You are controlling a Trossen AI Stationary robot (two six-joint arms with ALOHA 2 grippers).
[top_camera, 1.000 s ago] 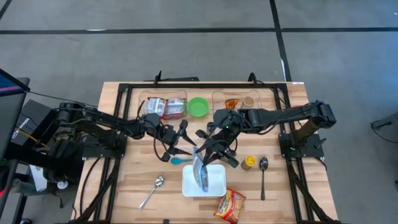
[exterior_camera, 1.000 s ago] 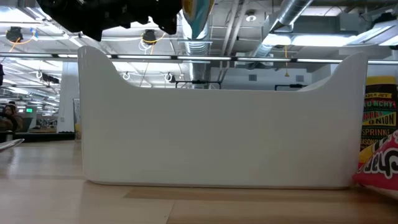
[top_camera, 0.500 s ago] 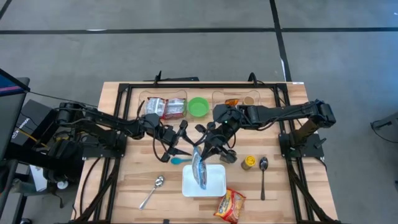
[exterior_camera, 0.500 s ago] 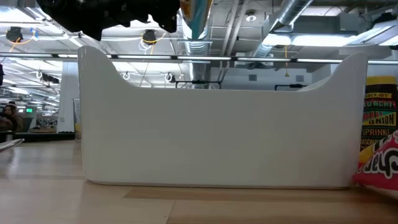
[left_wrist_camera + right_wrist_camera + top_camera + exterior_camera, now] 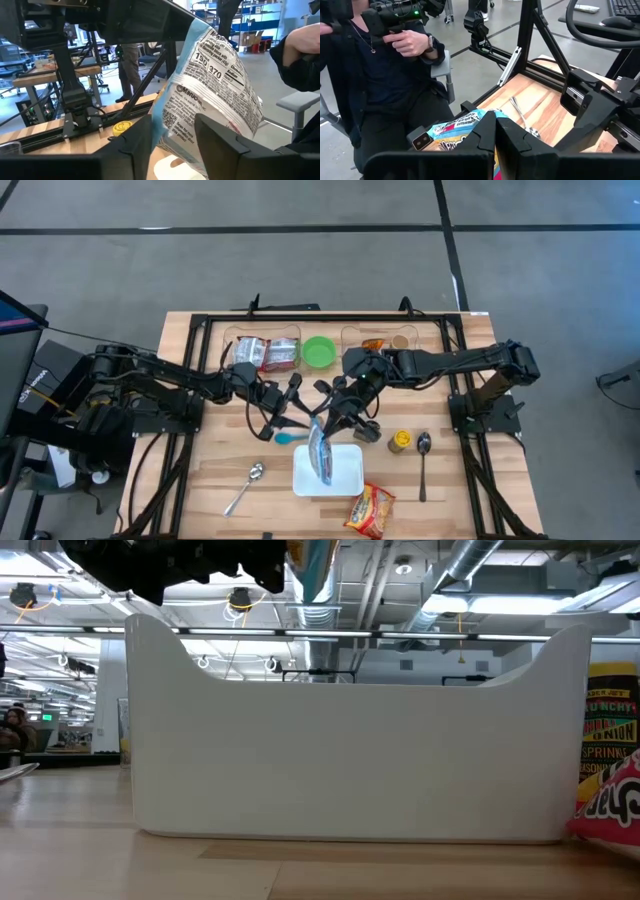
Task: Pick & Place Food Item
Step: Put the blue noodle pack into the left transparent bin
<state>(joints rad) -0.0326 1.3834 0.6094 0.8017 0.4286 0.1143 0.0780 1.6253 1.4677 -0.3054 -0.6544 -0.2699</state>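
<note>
A blue-and-white noodle packet hangs upright over the left part of the white tray. Its lower end shows above the tray wall in the low view. My right gripper is shut on the packet, just beyond the tray's far edge. My left gripper is open beside it on the left. In the left wrist view its two fingers stand on either side of the packet. I cannot tell whether they touch it. My right gripper pinches the packet's upper edge between its two fingers. The fingers come slanting down from the table's far right. The packet hangs below them, upright. Its lower end hangs in the air above the tray wall.
An orange noodle packet lies at the near edge and a yellow can right of the tray. A spoon lies on each side, a teal one near my left gripper. A green bowl and bins stand behind. A person sits beyond.
My right gripper has drawn back a little toward the table's far edge and turned at the wrist, staying shut on the packet. The packet still hangs upright over the tray's left part.
</note>
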